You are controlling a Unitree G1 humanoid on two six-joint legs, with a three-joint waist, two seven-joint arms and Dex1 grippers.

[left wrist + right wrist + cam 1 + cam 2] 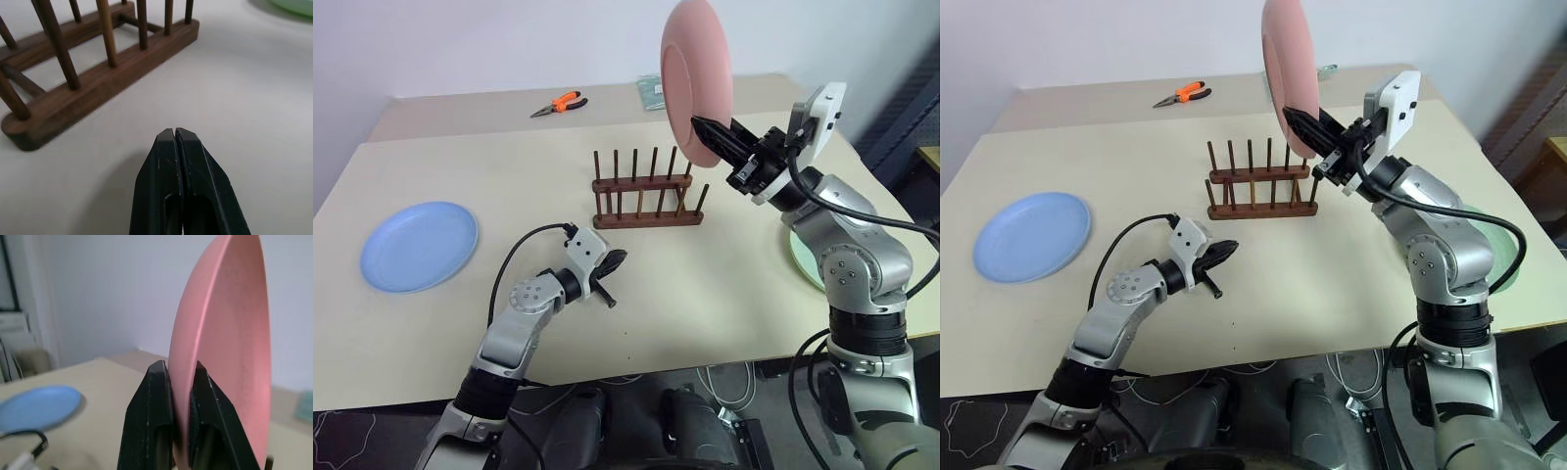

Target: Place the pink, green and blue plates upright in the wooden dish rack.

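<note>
Pink plate (696,76) is up on edge in the air, above the far right end of the wooden dish rack (646,190) mid-table, pinched at its lower rim by the right gripper (705,131). Left gripper (616,260) hangs nearer the front edge, fingers pressed together on nothing. Risk: such a thin rim hold could let the plate swing and clip a peg, missing its slot

Our two silver arms with black-fingered grippers

We see arms built of rounded silver-grey segments with black collars near their bases at the lower left and lower right of the head views; black cables loop from each forearm to the wrist, where a white block sits, the right one a flat white plate with small holes. Our left gripper (611,262) and right gripper (705,127) each carry two tapered matte black fingers (166,181), faintly scuffed
</note>
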